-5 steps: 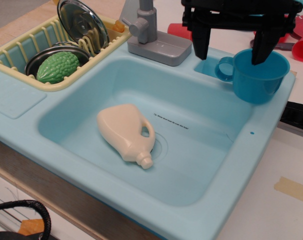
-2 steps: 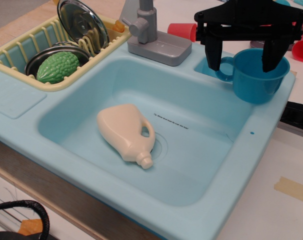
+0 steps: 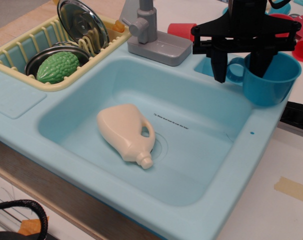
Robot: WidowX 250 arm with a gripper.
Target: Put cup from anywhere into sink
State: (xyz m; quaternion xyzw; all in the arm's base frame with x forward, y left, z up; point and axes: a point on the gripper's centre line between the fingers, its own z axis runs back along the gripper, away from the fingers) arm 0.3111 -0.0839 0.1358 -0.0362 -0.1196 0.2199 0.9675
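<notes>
The medium-blue cup point(image 3: 272, 85) stands upright on the back right corner of the light aqua sink point(image 3: 264, 150), its loop handle pointing left. My black gripper point(image 3: 238, 77) hangs over it with its jaws apart. The left finger point(image 3: 219, 67) is outside, just left of the handle. The right finger point(image 3: 257, 60) reaches down inside the cup. The handle and near wall lie between the fingers; I cannot tell whether either finger touches them.
A cream toy bottle point(image 3: 125, 131) lies in the basin by the drain. The grey faucet point(image 3: 149, 30) stands at the back. A cream-yellow dish rack point(image 3: 11, 52) on the left holds a green vegetable point(image 3: 57, 67) and a metal lid point(image 3: 82, 22). Red cups point(image 3: 181, 30) lie behind.
The gripper has come down around the cup's handle side and its fingers have narrowed. The cup has shifted a little to the right.
</notes>
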